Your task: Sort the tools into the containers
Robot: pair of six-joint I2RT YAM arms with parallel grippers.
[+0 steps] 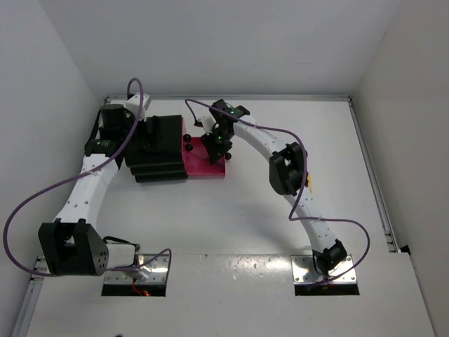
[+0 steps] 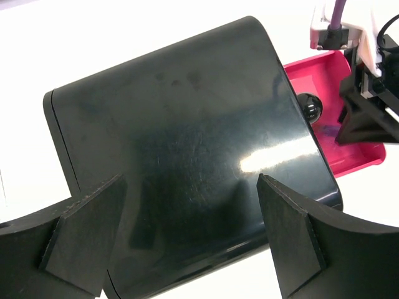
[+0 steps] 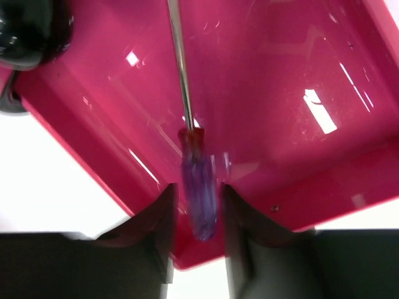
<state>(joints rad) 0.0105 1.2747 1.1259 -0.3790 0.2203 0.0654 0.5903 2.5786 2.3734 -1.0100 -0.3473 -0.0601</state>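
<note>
A black three-tier drawer unit (image 1: 158, 147) stands at the back left; its glossy top fills the left wrist view (image 2: 187, 137). One magenta drawer (image 1: 207, 167) is pulled out to the right and also shows in the left wrist view (image 2: 361, 159). My right gripper (image 1: 218, 142) hangs over this drawer (image 3: 280, 93). A blue-handled slim tool (image 3: 198, 187) with a silver shaft lies between its fingers (image 3: 196, 193), blurred, with a thin gap on each side. My left gripper (image 2: 190, 187) is wide open and empty above the unit's top. Scissors and wrench are out of view; a yellow item shows partly behind my right arm.
A round black knob (image 2: 310, 107) sits on a drawer front beside the open drawer; it also shows in the right wrist view (image 3: 25, 31). A purple cable (image 1: 42, 189) loops by the left arm. White walls close the table at back and sides.
</note>
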